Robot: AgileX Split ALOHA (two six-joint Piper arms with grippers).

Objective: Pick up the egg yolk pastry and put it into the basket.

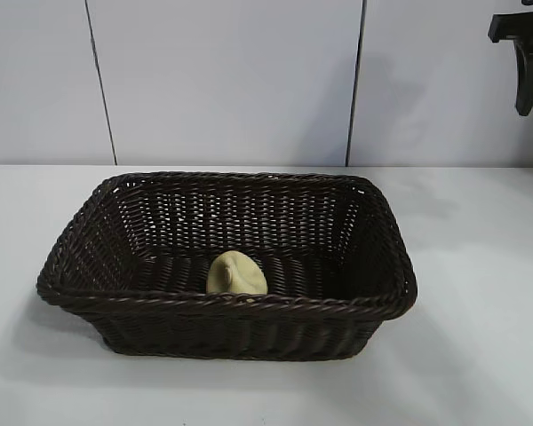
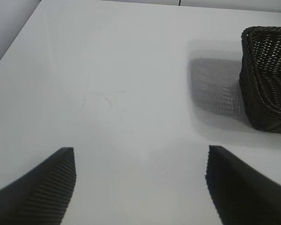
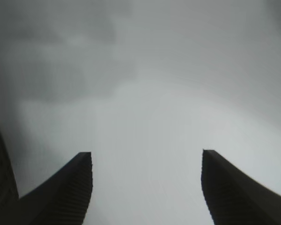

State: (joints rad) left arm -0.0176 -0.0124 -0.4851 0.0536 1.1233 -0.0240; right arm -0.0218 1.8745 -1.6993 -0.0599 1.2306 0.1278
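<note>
Pale yellow egg yolk pastry sits inside basket; my right gripper hangs empty, jaws apart, off to the side.

A white, matte worktop fills the lower part of the exterior view and runs back to a pale wall. The wall is made of smooth light panels, split by two thin dark vertical seams, one toward the left and one right of centre. Light is soft and even, casting only faint grey shadows on the worktop. Faint scuff lines mark the surface in the left wrist view.
</note>
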